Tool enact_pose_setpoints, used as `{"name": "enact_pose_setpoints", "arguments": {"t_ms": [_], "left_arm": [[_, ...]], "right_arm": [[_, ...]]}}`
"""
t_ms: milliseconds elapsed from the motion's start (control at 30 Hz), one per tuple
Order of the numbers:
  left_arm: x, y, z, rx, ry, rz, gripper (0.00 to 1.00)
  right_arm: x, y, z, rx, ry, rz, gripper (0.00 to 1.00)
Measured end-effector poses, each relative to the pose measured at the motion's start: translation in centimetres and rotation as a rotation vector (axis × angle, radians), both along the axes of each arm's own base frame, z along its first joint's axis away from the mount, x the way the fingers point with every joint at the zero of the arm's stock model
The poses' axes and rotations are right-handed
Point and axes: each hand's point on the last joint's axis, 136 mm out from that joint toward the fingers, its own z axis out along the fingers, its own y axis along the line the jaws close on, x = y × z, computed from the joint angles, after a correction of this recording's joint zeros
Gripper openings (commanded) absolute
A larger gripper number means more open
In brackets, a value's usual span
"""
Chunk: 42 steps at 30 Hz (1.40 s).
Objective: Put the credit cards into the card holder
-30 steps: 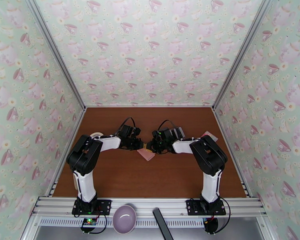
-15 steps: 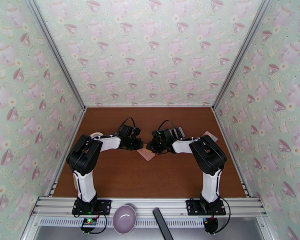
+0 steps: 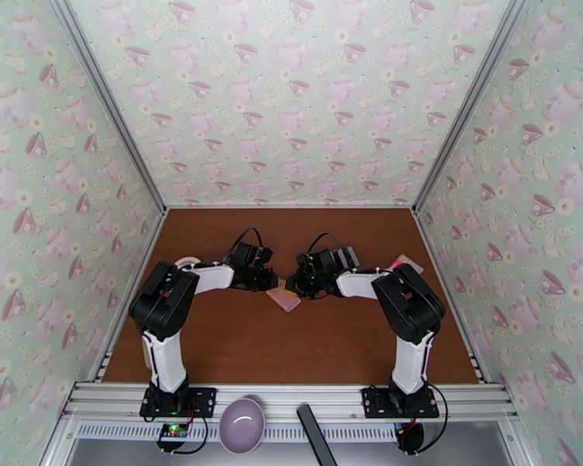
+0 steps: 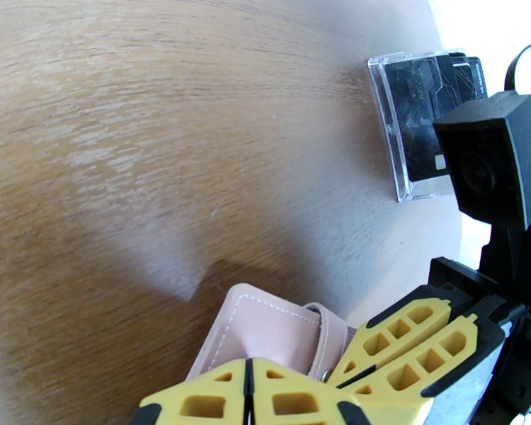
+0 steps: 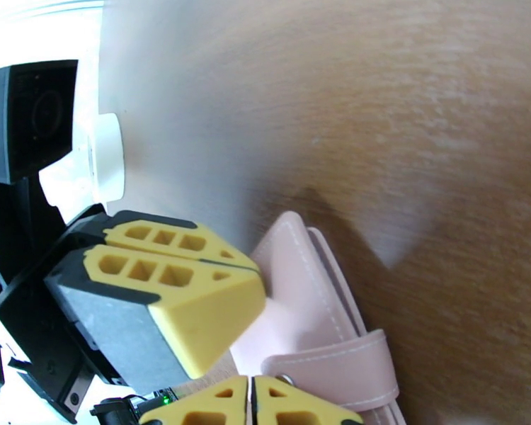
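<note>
The pink card holder (image 3: 285, 301) lies at the middle of the brown table, with both grippers meeting over its far edge. My left gripper (image 3: 274, 283) comes in from the left and is shut on the holder's edge (image 4: 265, 334). From the right, my right gripper (image 3: 293, 287) is shut on the holder (image 5: 301, 313) near its snap tab (image 5: 333, 363). The left wrist view has the right gripper (image 4: 403, 343) close beside my own yellow fingertips. The credit cards (image 4: 425, 122), dark ones in a clear case, lie apart just behind my right gripper.
A white roll (image 3: 186, 262) sits by the left arm, near the left wall. A purple bowl (image 3: 242, 423) and a black bar (image 3: 315, 433) rest on the metal rail between the arm bases. Bare brown tabletop (image 3: 291, 351) stretches in front of the holder.
The right arm's elbow has shifted slightly to the right. Both grippers and the card holder stay where they were.
</note>
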Motion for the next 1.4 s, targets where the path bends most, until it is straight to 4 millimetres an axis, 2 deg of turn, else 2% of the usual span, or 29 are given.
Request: {"name": "enact_pose_setpoints", "arguments": {"t_ms": [467,600,833,1000,1400], "left_arm": [[0.0,0.0,0.0,0.0,0.0,0.0,0.09],[0.0,0.0,0.0,0.0,0.0,0.0,0.09],[0.0,0.0,0.0,0.0,0.0,0.001,0.09],[0.0,0.1,0.0,0.0,0.0,0.001,0.12],[0.0,0.0,0.0,-0.003,0.0,0.0,0.12]], "right_arm": [[1.8,1.1,2.4,0.007,-0.054,0.016,0.11],[2.0,1.0,1.9,-0.015,-0.05,0.022,0.11],[1.4,0.5,-0.4,-0.071,-0.011,0.042,0.1],[1.3,0.4,-0.5,-0.08,-0.013,0.052,0.1],[1.1,0.2,-0.6,-0.095,-0.025,0.075,0.1]]}}
